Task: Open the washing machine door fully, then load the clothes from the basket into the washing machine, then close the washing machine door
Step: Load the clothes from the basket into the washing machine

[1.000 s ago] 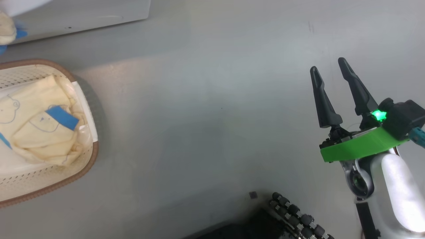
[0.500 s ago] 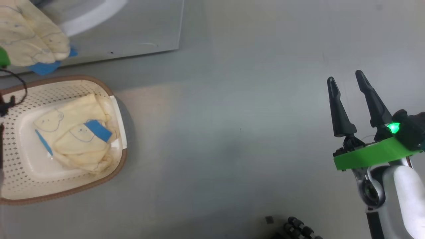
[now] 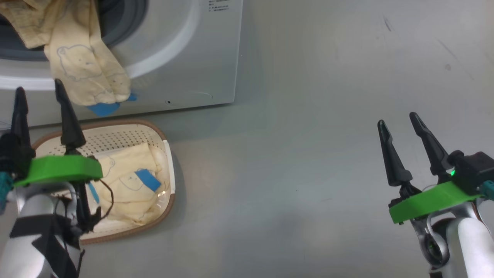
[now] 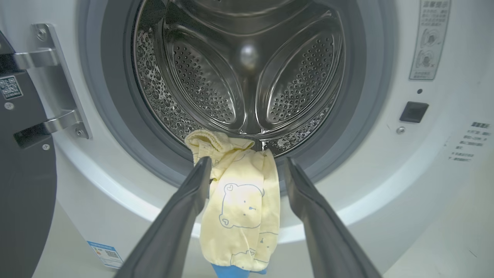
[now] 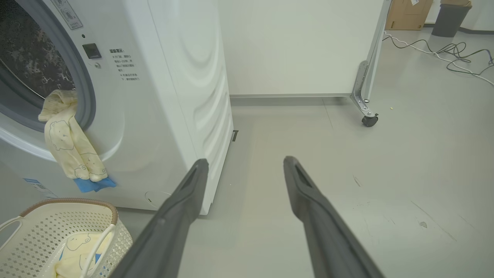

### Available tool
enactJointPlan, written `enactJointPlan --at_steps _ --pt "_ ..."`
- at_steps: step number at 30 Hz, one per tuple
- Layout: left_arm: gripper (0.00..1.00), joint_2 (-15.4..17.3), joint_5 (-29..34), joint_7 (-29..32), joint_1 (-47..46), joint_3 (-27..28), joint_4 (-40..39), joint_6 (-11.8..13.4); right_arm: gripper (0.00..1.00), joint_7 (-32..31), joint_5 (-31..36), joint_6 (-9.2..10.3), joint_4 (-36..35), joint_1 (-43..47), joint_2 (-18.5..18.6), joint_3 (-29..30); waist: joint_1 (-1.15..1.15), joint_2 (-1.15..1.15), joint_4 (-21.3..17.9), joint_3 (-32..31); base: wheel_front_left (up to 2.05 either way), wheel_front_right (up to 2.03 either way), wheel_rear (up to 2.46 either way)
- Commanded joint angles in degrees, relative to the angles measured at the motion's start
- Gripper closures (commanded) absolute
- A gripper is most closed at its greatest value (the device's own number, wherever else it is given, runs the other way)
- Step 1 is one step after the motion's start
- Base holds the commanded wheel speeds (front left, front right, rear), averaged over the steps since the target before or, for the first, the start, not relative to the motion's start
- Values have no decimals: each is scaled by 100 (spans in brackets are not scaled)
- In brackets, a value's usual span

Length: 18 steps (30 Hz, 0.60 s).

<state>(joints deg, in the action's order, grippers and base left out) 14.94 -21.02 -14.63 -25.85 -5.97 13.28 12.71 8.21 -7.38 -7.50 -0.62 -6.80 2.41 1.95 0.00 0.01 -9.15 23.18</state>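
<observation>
One cream-yellow garment hangs half out of the washing machine. Its top lies over the grey gasket at the bottom of the opening, and its blue patch dangles down the white front. A second garment lies in the basket, which stands on the floor just in front of the machine. The left gripper is before the opening with its two fingers apart and nothing clamped. The right gripper is well apart from the machine, past its right corner, and is also spread and empty. I judge the cloth to be light, soft and floppy, so it may slide back out if it is only pushed. The better hold seems to be the bunched part at the gasket, to carry it deep into the drum. The head view cuts off the inside of the machine, but the left wrist view looks straight in at the perforated steel. It also shows the hinge with the dark door swung open at the left of the opening. The right wrist view adds the machine's side panel, with a castor and cables on the floor beyond it.
</observation>
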Motion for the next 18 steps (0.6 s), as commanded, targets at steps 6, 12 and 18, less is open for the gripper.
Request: enactJointPlan --at_steps 6,12,18 --pt "0 32 133 -11 945 81 -853 213 0 -178 171 1 -283 279 47 -94 0 -1 174 -603 0 0 0" --pt "0 -34 164 141 1614 -88 -1135 311 0 -337 281 1 -379 466 47 -106 0 -1 258 -917 0 0 0" --pt "0 -93 197 217 1995 -242 -1243 373 0 -450 336 1 -470 618 53 -114 0 -1 342 -1150 0 0 0"
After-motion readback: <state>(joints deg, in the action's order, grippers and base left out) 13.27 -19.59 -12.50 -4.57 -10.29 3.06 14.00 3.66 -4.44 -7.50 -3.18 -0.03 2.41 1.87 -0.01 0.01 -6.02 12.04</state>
